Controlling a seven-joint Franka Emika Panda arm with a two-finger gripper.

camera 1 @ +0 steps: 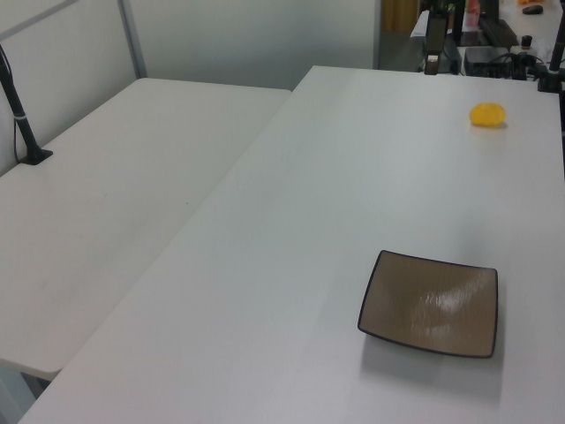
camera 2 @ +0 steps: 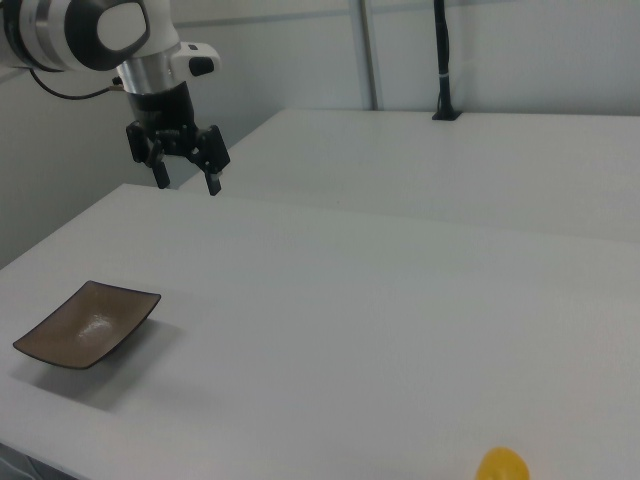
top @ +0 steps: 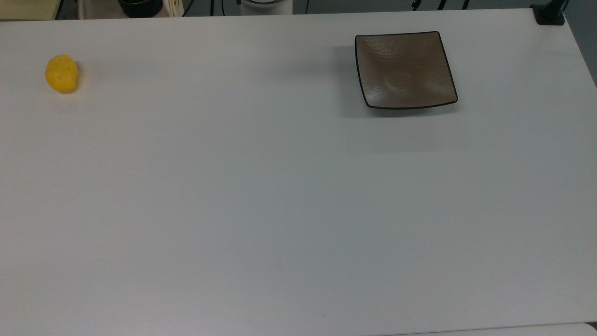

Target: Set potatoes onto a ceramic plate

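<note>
Right view is showing my spread, empty black two-finger claw (camera 2: 186, 177) hanging high while the small lumpy bright-yellow potato (camera 2: 501, 466) is lying far off toward the right view's lower right, well apart from the square grey-brown ceramic plate (camera 2: 88, 324) sitting below me.

You have one small bright-yellow potato (top: 61, 73) — lumpy, oval, lying on its side near the top view's left edge of the tabletop (top: 261, 200). The ceramic plate (top: 405, 70) — square, grey-brown, glossy, with a thin dark rim and upturned corners — sits flat and bare, well apart toward the top view's right.
</note>
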